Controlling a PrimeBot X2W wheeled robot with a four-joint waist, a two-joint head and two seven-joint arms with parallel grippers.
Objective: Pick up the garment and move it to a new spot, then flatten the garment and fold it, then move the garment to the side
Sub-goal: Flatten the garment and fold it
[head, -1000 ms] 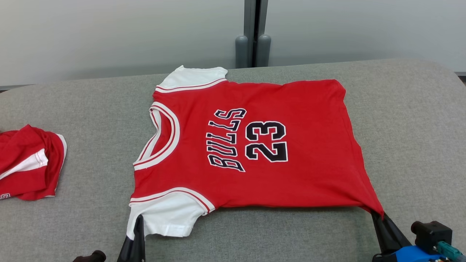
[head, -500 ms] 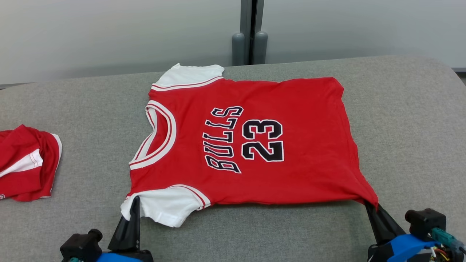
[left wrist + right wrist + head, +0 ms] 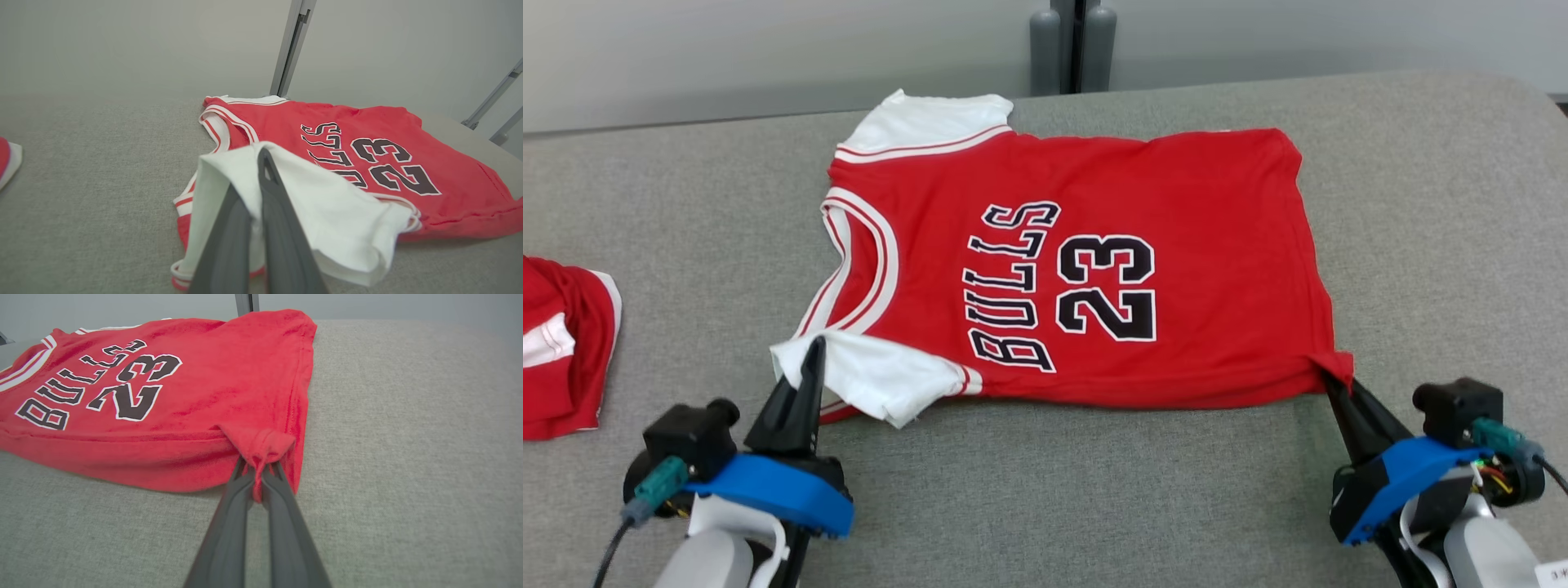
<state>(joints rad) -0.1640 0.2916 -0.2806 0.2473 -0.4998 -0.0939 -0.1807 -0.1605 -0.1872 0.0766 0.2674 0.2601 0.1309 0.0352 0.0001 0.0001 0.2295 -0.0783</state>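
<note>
You see the red shirt (image 3: 1094, 269) lying on the grey padded table (image 3: 1094, 506), front side up, so the word BULLS and the number 23 read sideways. Its collar (image 3: 866, 253) points to the robot's left and its bottom hem (image 3: 1307, 245) to the right. Your left gripper (image 3: 814, 347) is closed on the near white sleeve (image 3: 882, 380). The two dark fingers are pressed together with the white cloth between them. The sleeve is off the table and is held up at the near edge of the shirt, just beside the collar. In the left wrist view the white cloth hangs down on both sides of the fingers. Your right gripper (image 3: 1330, 380) is closed too, and it pinches the near corner (image 3: 261, 443) of the hem. In the right wrist view a small bunch of red cloth sits between the fingertips. Between the two grippers the near edge of the shirt stands a little above the table and throws a shadow under it, while the far part lies flat. The far white sleeve (image 3: 923, 122) rests flat near the back edge of the table, close to a grey post (image 3: 1072, 41). A second red garment (image 3: 560, 351) lies crumpled at the left edge of the table, well apart from the shirt.
</note>
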